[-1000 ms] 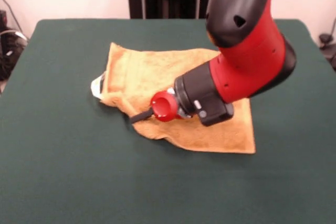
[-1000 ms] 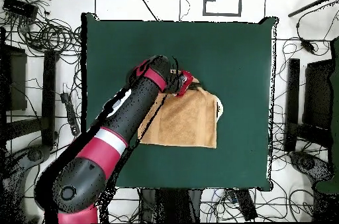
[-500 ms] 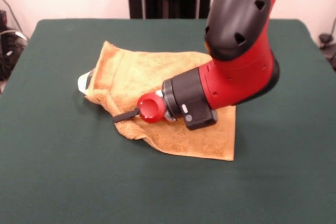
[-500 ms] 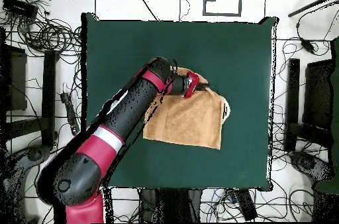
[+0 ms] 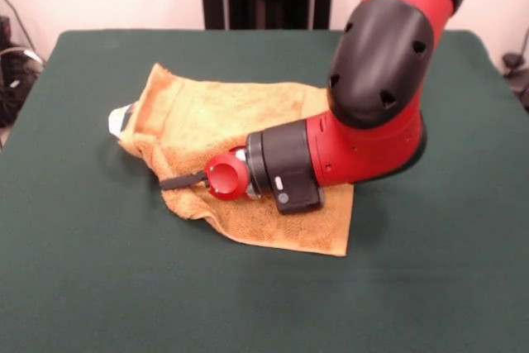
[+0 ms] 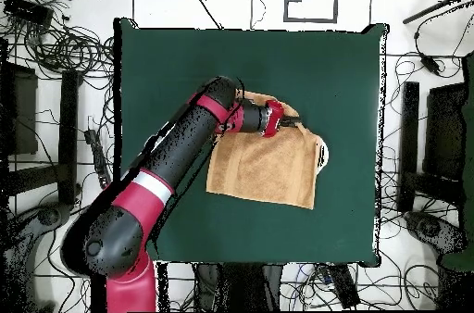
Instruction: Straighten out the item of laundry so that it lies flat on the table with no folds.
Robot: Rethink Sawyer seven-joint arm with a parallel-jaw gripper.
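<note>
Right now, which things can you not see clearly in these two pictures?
- Gripper: front view shows only a thin dark tip lying on the towel; open or shut cannot be told. In the overhead view it is too small.
- Middle and right part of the towel: covered by the arm in the front view.
- White tag: any print too small to read.
- Folds under the wrist: hidden in both views.

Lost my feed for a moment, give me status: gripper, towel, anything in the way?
Gripper low on the towel's front edge, grip unclear. Towel bunched and folded, not flat. Table around it shows nothing in the way.
</note>
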